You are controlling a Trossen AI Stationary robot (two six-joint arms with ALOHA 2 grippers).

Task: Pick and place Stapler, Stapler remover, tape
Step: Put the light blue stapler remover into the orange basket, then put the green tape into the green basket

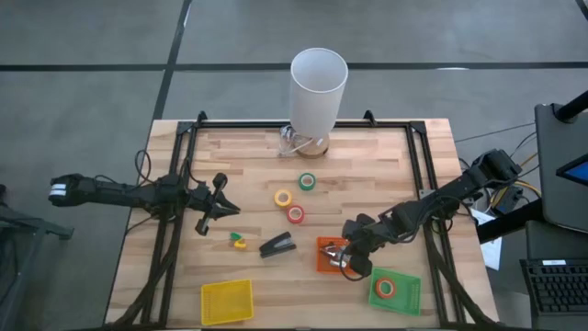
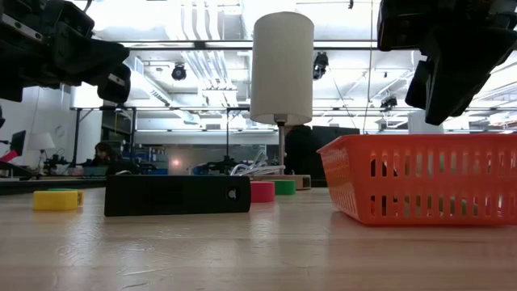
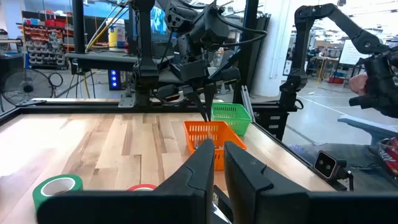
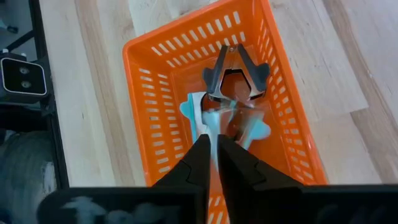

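Observation:
The black stapler (image 1: 277, 245) (image 2: 178, 196) lies flat on the table near its middle. Green (image 1: 307, 182), yellow (image 1: 283, 197) and red (image 1: 295, 214) tape rolls lie flat beyond it. Another red-orange roll (image 1: 386, 288) lies in the green basket (image 1: 407, 299). My right gripper (image 1: 344, 260) (image 4: 214, 142) hangs over the orange basket (image 1: 323, 248) (image 4: 146, 124), nearly shut and holding nothing, above a staple remover (image 4: 235, 84) with metal claws and pale blue handles. My left gripper (image 1: 220, 208) (image 3: 219, 152) hovers left of the stapler, shut and holding nothing. My right gripper pinches nothing between its two fingers, coming from above and pointing down. The remover lies loose below the fingertips inside the orange basket.
A yellow basket (image 1: 227, 302) sits near the table's near edge. A small yellow-and-green object (image 1: 239, 242) (image 2: 55, 200) lies left of the stapler. A tall white cylinder (image 1: 319, 87) stands at the far edge. Black frame rails run along both sides.

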